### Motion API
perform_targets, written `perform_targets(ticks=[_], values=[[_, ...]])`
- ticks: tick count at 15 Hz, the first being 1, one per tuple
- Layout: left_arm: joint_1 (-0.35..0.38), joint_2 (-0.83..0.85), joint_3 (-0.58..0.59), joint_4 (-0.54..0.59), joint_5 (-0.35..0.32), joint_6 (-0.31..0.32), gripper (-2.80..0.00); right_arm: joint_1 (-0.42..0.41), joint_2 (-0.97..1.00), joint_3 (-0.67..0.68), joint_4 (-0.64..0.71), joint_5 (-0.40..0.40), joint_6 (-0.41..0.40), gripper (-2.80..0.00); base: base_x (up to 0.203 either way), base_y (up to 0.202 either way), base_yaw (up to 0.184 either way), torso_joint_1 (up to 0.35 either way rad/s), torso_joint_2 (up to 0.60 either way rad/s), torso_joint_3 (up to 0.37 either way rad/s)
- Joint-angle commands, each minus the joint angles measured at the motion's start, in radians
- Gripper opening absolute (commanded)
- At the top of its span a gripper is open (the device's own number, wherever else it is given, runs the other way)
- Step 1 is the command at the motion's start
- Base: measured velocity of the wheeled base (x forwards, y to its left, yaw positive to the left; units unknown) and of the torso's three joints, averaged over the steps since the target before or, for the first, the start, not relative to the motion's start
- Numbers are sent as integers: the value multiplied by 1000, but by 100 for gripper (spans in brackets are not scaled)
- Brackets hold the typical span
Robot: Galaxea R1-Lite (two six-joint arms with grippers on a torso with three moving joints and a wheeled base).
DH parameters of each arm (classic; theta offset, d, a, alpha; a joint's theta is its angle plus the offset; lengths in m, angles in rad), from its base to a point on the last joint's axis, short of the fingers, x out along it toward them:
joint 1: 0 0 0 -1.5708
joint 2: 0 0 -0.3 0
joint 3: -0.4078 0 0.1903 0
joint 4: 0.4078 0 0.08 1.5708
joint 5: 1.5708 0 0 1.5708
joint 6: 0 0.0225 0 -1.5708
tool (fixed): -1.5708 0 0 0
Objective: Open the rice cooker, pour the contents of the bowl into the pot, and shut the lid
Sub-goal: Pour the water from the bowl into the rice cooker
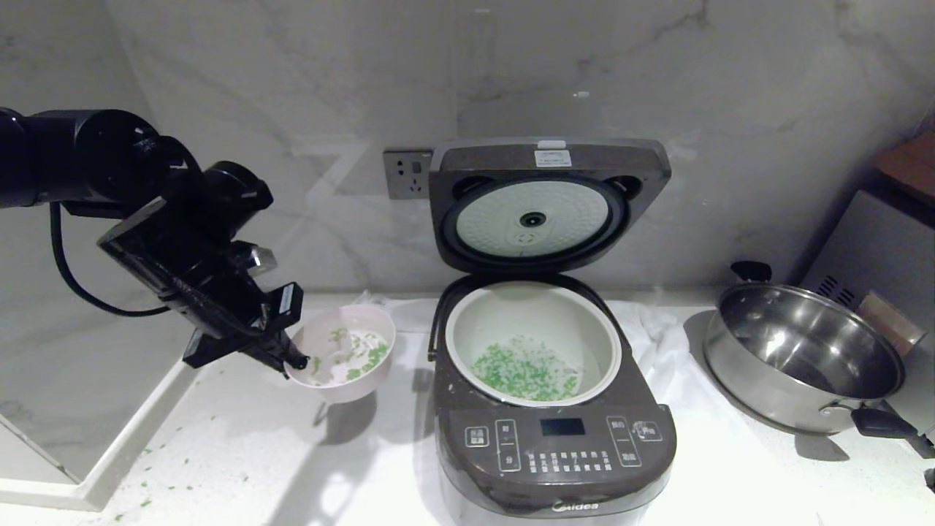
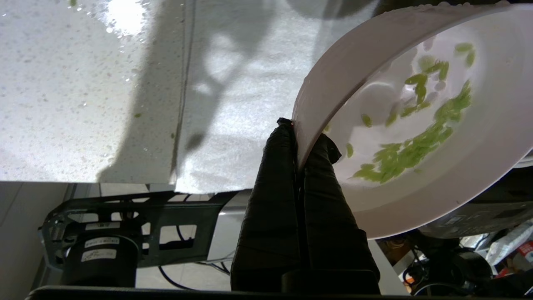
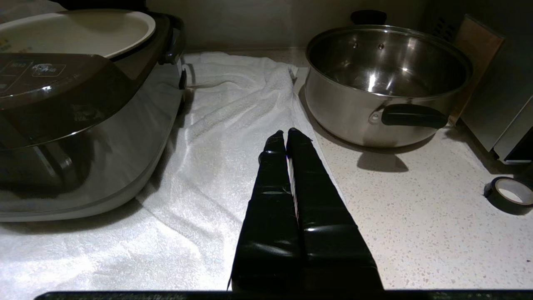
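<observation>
The dark rice cooker [image 1: 555,453] stands open at the counter's middle, its lid [image 1: 548,204] upright against the wall. Green bits [image 1: 522,372] lie in its white pot [image 1: 533,340]. Left of the cooker my left gripper [image 1: 298,359] is shut on the rim of the pale pink bowl [image 1: 343,351], holding it above the counter, tilted toward me. Some green contents [image 2: 410,146] still cling inside the bowl [image 2: 416,125], whose rim is pinched by the gripper [image 2: 306,135]. My right gripper [image 3: 285,133] is shut and empty, well above the white towel to the cooker's right.
A steel pan [image 1: 803,351] with black handles sits right of the cooker, beside a grey appliance [image 1: 876,256]. A white towel [image 3: 233,125] lies under and beside the cooker. A roll of tape [image 3: 510,196] lies at the right. Green bits are scattered on the counter [image 1: 168,467].
</observation>
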Motion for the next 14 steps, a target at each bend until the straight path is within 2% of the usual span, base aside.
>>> perform_targets(ticks=[1, 4, 11, 14], values=[[-31, 37, -48, 13, 0, -17, -280, 0, 0, 2, 0, 0, 0, -280, 0, 0, 0, 0, 0, 0], [-63, 72, -119, 47, 0, -45, -280, 0, 0, 2, 0, 0, 0, -280, 0, 0, 0, 0, 0, 0], [-98, 117, -239, 102, 5, -53, -280, 0, 0, 2, 0, 0, 0, -280, 0, 0, 0, 0, 0, 0], [-146, 138, -256, 104, 9, -74, -280, 0, 0, 2, 0, 0, 0, -280, 0, 0, 0, 0, 0, 0]])
